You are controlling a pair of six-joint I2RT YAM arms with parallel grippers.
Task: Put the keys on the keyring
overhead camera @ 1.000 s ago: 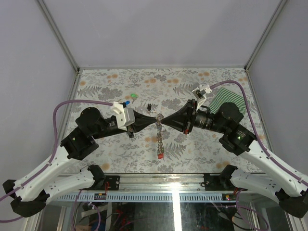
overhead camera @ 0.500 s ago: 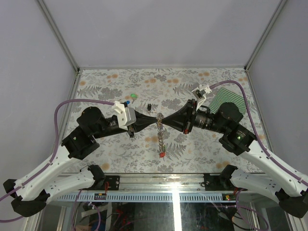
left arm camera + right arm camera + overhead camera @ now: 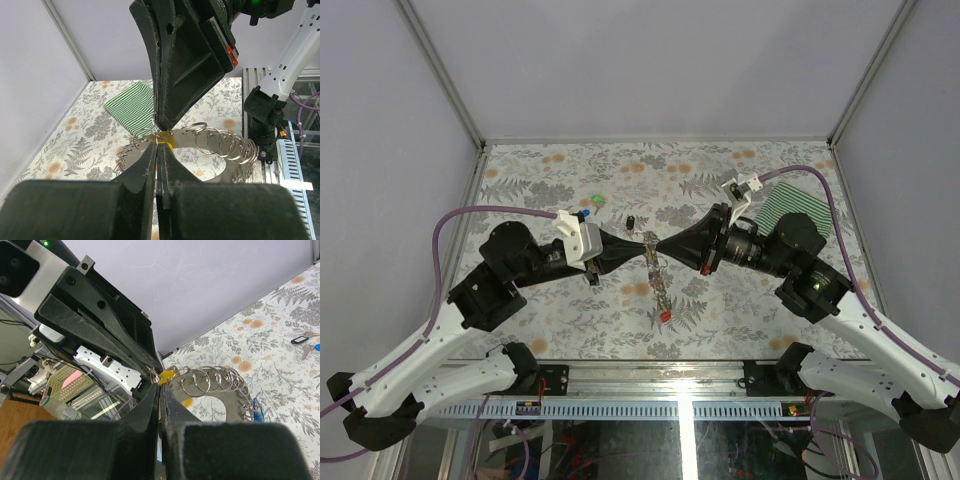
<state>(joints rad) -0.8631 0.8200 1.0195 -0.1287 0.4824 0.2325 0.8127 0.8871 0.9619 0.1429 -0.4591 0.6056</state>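
Both left gripper (image 3: 644, 246) and right gripper (image 3: 656, 247) clench tip to tip over the table's (image 3: 720, 170) middle, keyring (image 3: 656, 285) dangling below. Left wrist: yellow key (image 3: 165, 145) at the pinch, might slip. Right wrist: unclear who grips what, so parting could drop it.

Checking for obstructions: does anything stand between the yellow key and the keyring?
Nothing visible does. The yellow key sits at the shut tips of the left tool and right tool, beside the small loops on the keyring.
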